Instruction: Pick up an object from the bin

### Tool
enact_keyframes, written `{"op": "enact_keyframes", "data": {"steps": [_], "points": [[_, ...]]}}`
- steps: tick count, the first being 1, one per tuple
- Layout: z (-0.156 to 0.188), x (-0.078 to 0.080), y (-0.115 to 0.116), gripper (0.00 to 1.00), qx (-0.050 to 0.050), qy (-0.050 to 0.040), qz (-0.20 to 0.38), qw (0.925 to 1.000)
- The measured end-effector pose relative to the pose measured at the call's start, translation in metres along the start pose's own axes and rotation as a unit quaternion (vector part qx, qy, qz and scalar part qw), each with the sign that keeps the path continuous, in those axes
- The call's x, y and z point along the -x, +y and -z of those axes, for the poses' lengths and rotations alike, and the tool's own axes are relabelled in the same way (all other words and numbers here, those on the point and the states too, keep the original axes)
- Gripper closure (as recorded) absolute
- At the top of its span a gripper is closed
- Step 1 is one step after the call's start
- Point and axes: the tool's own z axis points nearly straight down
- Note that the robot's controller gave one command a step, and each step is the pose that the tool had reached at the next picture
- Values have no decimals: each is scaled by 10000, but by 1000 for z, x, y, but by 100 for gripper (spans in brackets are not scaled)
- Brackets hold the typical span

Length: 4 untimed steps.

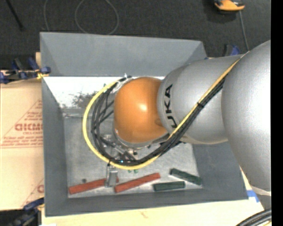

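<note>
The arm [212,102] comes in from the right and hangs over the middle of the bin [52,140]. Its orange cover [137,109] and a loop of black and yellow cables [92,126] block most of the floor. Below the cables the hand [112,177] pokes out, low in the view, near the bin's front wall. Its tip sits right at the gap between two red-brown sticks lying flat, roughly end to end. The left red-brown stick [87,188] runs off left along the front wall; the right red-brown stick [137,182] runs right, far end angled slightly away from that wall. The hand is either touching or just above the near ends of both, can't tell which. Can't tell whether the hand is open or closed either. Further right, one dark green stick [169,186] lies flat just beside the right red-brown stick's far end, and a second dark green stick [185,175] lies a bit behind it, angled, nearer the right wall. A couple of small green specks [132,172] sit on the floor just right of the hand.
</note>
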Motion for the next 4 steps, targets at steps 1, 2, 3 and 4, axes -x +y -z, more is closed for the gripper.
{"op": "enact_keyframes", "data": {"steps": [1, 2, 3, 4], "points": [[-87, -13, -6, 0, 19, -91, 235, 9997], [-86, -16, -6, 100, 15, -50, 229, 9997], [-52, -2, 23, 100, -11, -45, 240, 9997], [70, 24, 22, 100, 4, -90, 274, 9996]]}}
